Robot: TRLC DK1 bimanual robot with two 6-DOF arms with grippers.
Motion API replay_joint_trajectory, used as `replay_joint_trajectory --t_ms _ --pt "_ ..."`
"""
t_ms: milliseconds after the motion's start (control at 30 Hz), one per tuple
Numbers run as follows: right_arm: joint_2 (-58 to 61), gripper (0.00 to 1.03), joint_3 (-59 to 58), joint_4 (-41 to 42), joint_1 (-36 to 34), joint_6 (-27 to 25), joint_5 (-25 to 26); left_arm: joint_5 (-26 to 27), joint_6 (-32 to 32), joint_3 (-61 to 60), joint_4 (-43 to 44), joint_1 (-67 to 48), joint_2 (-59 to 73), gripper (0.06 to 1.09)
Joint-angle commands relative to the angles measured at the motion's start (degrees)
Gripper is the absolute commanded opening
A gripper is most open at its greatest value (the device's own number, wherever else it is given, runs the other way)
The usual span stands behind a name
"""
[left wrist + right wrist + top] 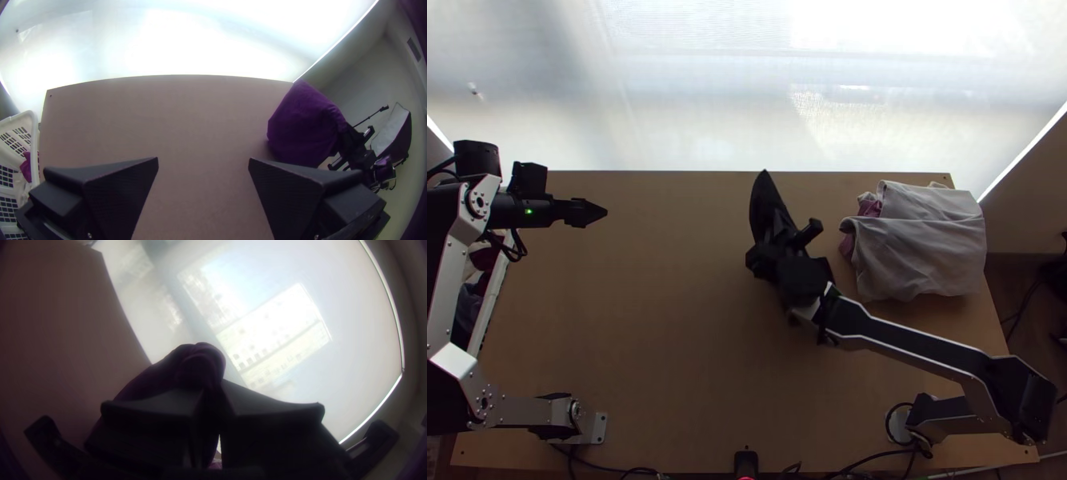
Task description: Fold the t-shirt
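Above the table's left part is my left gripper (591,213), its fingers seen edge-on. In the left wrist view the fingers of this left gripper (203,164) stand wide apart with bare table between them. My right gripper (771,214) is over the middle of the table, towards the far edge. Purple cloth (304,126) hangs bunched from it in the left wrist view. Seen from the right wrist, the right gripper (209,398) is shut on this cloth (189,364), which bulges up beyond the fingers. The cloth's outline and lower part are hard to make out there.
A pile of light grey cloth (923,248) with some purple cloth (869,208) at its side lies on the table's right part. At the left edge stands a white basket (32,146) with clothes inside. Bare wooden table (659,304) spreads between the arms.
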Motion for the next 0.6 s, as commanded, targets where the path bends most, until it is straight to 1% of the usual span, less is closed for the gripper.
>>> replay_joint_trajectory --t_ms 0,133,267,567 --pt "4.43 0.03 8.8 1.36 -7.4 0.27 -4.85 0.04 -0.93 -0.32 -0.03 0.6 -0.72 1.04" --pt "9.35 0.03 16.54 1.62 -11.26 0.27 -5.64 0.04 -2.08 -0.49 0.06 0.6 -1.34 1.04" --pt "9.97 0.03 21.9 1.62 -12.32 0.27 -6.08 -0.05 -2.6 -0.84 -0.03 0.77 -2.39 1.04" --pt "9.88 0.03 24.18 1.62 -16.36 0.97 -6.08 -0.05 -4.19 -1.19 0.41 1.04 -3.01 1.04"
